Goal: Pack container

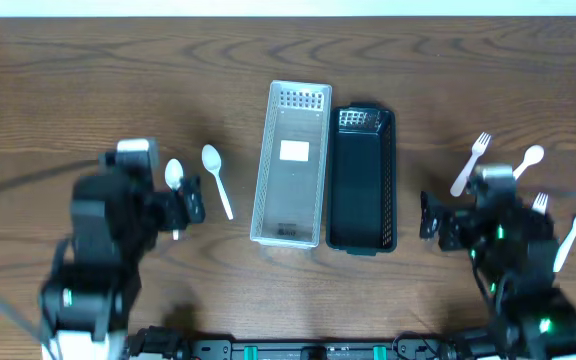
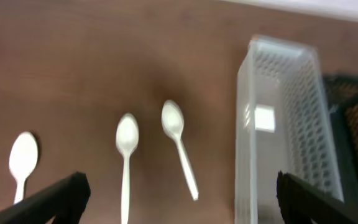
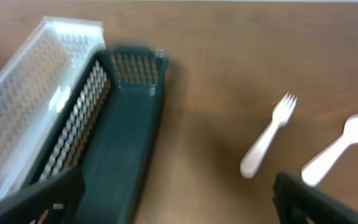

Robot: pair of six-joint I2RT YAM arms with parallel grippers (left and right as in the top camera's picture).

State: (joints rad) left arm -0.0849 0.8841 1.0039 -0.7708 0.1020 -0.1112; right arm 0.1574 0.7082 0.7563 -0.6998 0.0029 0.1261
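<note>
A clear white slotted basket (image 1: pixel 290 165) and a dark green basket (image 1: pixel 361 180) stand side by side at the table's middle. Both look empty. Two white spoons (image 1: pixel 217 178) (image 1: pixel 174 176) lie left of them. The left wrist view shows three spoons (image 2: pixel 179 146) (image 2: pixel 127 162) (image 2: pixel 22 163) beside the white basket (image 2: pixel 284 124). A white fork (image 1: pixel 471 163), a spoon (image 1: pixel 524 162) and two more forks (image 1: pixel 540 205) (image 1: pixel 572 237) lie on the right. My left gripper (image 2: pixel 182 205) is open and empty above the spoons. My right gripper (image 3: pixel 179 202) is open and empty between the green basket (image 3: pixel 123 143) and a fork (image 3: pixel 267 137).
The brown wooden table (image 1: pixel 88 90) carries everything. The left arm's body (image 1: pixel 103 250) covers the front left and the right arm's body (image 1: pixel 513 270) the front right. A spoon (image 3: pixel 337 149) lies right of the fork in the right wrist view.
</note>
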